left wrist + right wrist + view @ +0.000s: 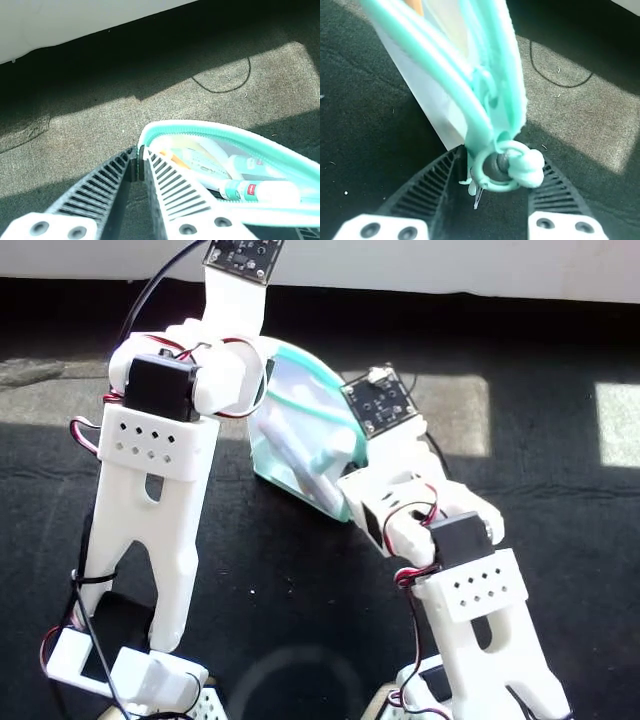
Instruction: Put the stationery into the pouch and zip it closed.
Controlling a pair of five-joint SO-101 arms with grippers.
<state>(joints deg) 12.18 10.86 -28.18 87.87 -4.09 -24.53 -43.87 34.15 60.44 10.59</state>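
The clear pouch [300,435] with mint-green trim rests on the dark mat between both arms. My left gripper [139,156] is shut on the tip of one end of the pouch [210,150]; in the high view it sits at the far end [267,380]. The zip there gapes open, and inside lie a white tube with a green band [260,191] and an orange-tipped item [169,157]. My right gripper [500,161] is open at the opposite, nearer end [347,495], with the zip's ring pull [501,170] between its fingers.
A dark mat [300,580] covers the table, with sunlit patches at the back. A thin black cable loop [225,82] lies on the mat beyond the pouch. A white wall [450,260] runs along the far edge. Both arm bases stand at the near edge.
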